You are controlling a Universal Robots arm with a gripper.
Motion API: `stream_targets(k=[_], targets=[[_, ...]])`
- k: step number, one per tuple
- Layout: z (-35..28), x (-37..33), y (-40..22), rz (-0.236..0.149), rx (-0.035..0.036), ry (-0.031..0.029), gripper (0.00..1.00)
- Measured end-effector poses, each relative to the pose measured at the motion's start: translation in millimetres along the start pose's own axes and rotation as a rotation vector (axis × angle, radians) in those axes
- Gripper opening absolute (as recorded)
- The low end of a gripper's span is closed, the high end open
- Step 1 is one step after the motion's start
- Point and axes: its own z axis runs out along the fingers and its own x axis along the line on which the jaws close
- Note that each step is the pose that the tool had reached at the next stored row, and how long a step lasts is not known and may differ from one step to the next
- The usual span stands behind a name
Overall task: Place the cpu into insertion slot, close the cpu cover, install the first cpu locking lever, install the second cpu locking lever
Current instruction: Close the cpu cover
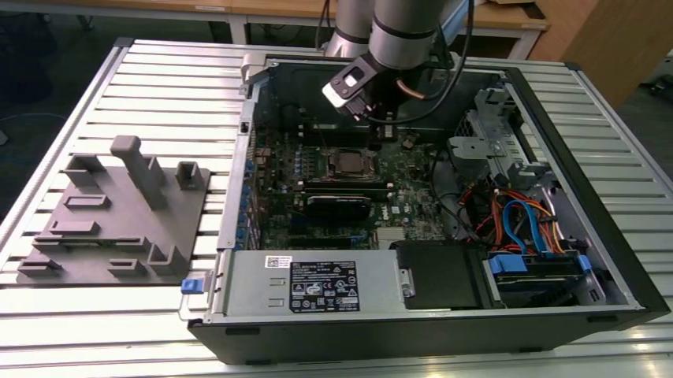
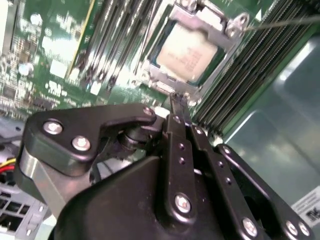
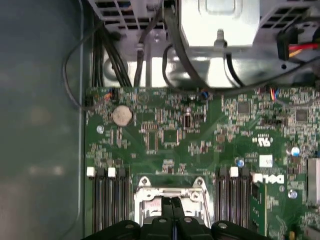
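The cpu [image 2: 187, 52], a pale silver square, lies in the insertion slot [image 1: 345, 163] on the green motherboard. The silver cpu cover [image 2: 216, 26] lies flat around the chip as a frame, and its front bar [image 3: 170, 191] shows in the first wrist view. My gripper [image 2: 177, 100] is shut, its two black fingers pressed together, with the tips at the edge of the cover frame. In the exterior view the gripper [image 1: 381, 132] hangs inside the open case, just behind the socket. A thin metal lever rod [image 2: 280, 22] runs out from one corner of the cover.
The case [image 1: 589, 260] lies open on a slatted table. A grey power-supply box [image 1: 305, 287] sits at the front, with cables and blue drive parts [image 1: 526, 236] on the exterior view's right. A black card [image 1: 339, 206] lies in front of the socket. A grey fixture [image 1: 116, 220] stands on the exterior view's left.
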Motion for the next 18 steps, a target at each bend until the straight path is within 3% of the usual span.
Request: stream_targets(k=[12,18], targets=[[6.4,-0.7,-25.2,-0.004,0.0008,0.0000,0.11],[8.8,-0.9,-31.2,-0.017,0.0033,0.0000,0.11]])
